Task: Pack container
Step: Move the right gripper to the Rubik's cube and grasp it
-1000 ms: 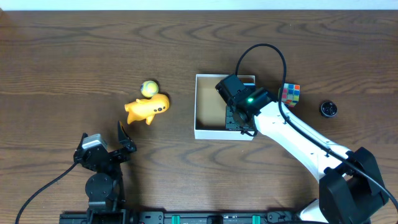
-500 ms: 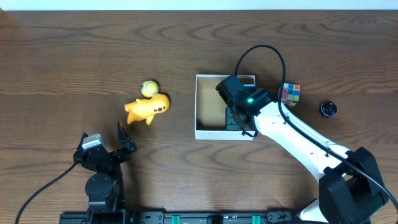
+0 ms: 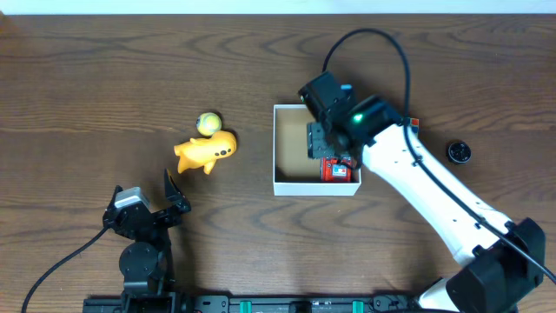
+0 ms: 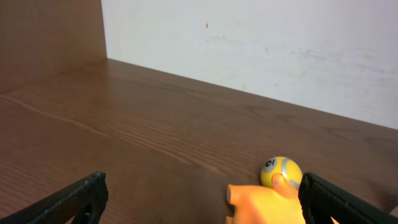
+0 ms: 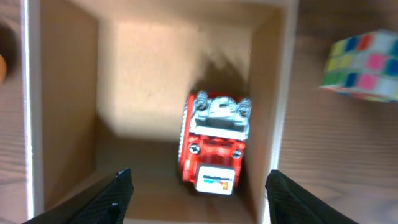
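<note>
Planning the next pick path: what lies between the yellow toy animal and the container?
Nothing. In the overhead view, only bare wooden table separates the yellow toy animal from the container.

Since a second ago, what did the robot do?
The right claw rose out of the box, open, leaving the red truck lying inside by the near wall. The left claw, yellow toy and ball stayed put.
</note>
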`<state>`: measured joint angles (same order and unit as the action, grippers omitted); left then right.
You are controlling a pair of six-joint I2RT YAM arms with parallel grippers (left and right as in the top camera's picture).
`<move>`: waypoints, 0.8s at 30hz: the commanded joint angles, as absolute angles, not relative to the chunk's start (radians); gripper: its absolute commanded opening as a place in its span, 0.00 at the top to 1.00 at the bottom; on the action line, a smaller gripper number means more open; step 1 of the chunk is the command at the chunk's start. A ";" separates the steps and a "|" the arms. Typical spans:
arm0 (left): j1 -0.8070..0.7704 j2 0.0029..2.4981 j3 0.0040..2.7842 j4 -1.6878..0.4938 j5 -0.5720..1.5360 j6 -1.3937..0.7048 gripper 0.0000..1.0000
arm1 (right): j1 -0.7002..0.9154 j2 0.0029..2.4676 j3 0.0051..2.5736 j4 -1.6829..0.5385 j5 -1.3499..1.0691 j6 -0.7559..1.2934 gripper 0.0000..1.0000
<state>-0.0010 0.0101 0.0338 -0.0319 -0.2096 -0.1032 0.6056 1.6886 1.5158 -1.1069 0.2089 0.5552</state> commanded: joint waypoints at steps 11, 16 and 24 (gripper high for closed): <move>-0.003 0.004 0.004 -0.048 -0.210 -0.094 0.02 | 0.305 1.687 1.617 -1.200 0.325 0.465 0.18; -0.003 0.004 0.004 -0.048 -0.210 -0.094 0.02 | 0.201 1.687 1.589 -1.200 0.293 0.464 0.19; -0.003 0.004 0.004 -0.048 -0.210 -0.094 0.02 | 0.152 1.687 1.406 -1.026 0.280 0.466 0.18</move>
